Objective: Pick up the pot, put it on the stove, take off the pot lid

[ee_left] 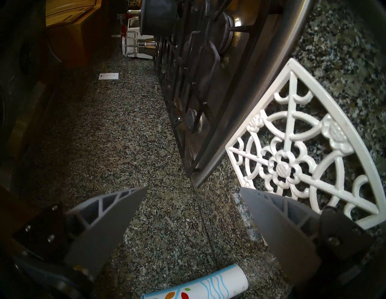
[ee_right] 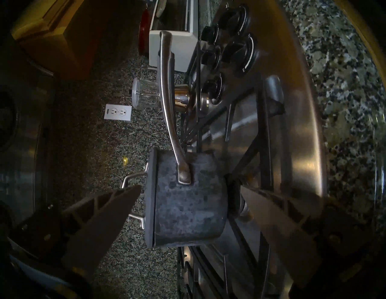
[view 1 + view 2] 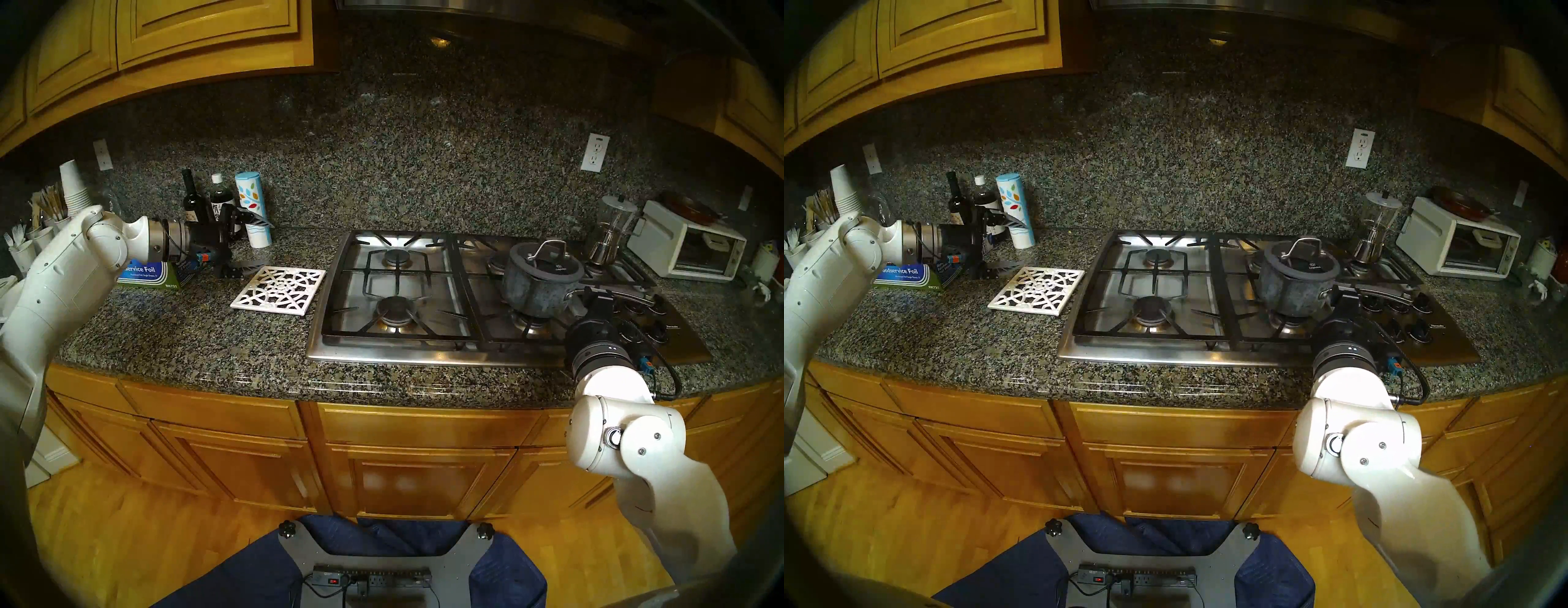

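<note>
The blue-grey speckled pot (image 3: pixel 536 293) stands on the front right burner of the steel stove (image 3: pixel 382 352). Its glass pot lid (image 3: pixel 545 259) with the silver loop handle sits on it. The long silver pot handle (image 3: pixel 615 293) points right, over the knobs. My right gripper (image 3: pixel 585 299) is open and empty, close by the pot's right front side. In the right wrist view the pot (image 2: pixel 188 204) lies between and just beyond the open fingertips (image 2: pixel 261 200). My left gripper (image 3: pixel 265 245) is open and empty above the counter, left of the stove.
A white lattice trivet (image 3: pixel 280 291) lies left of the stove, under my left gripper. Bottles and a patterned canister (image 3: pixel 254 208) stand behind it, with a foil box (image 3: pixel 148 274) to the left. A clear-topped moka pot stands on the stove's back right burner, and a white toaster oven (image 3: pixel 687 250) on the counter right of it.
</note>
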You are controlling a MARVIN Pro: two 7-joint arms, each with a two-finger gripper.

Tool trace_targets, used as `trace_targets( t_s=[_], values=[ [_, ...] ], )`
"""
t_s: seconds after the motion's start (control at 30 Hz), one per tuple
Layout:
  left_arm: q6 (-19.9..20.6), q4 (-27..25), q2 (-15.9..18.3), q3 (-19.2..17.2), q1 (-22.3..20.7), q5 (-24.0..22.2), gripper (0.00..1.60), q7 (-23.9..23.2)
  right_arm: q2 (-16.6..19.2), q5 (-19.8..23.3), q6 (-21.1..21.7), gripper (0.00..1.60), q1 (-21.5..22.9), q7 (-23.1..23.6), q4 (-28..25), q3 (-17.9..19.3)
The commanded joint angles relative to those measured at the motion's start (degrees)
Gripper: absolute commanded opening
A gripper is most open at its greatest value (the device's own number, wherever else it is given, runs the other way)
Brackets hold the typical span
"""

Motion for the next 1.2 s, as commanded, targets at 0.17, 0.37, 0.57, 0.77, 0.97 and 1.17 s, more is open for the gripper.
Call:
trace_targets(
  t_s=[0.17,0.37,0.57,0.77,0.97,1.17],
  values=[
    [0.1,-0.3,0.0,-1.3,-2.0,-0.4,1.60,0.6,1.1,1.7,1.0,1.60,0.1,3.6,-1.5,2.2],
    [0.1,-0.3,0.0,-1.3,-2.0,-0.4,1.60,0.6,1.2,2.7,1.3,1.60,-0.3,4.6,-1.5,2.6],
    [0.1,-0.3,0.0,-1.3,-2.0,-0.4,1.60,0.6,1.2,3.1,1.4,1.60,-0.5,5.1,-1.5,2.8],
    [0.1,-0.3,0.0,-1.3,-2.0,-0.4,1.60,0.6,2.2,4.0,2.4,1.60,-0.9,5.6,-1.5,4.8],
    [0.1,-0.3,0.0,-1.3,-2.0,-0.4,1.60,0.6,2.9,6.1,3.5,1.60,-2.1,6.7,-1.5,8.2],
    [0.1,-0.3,0.0,-1.3,-2.0,-0.4,1.60,0.6,2.6,9.9,5.4,1.60,-3.2,9.7,0.7,11.4]
  ],
)
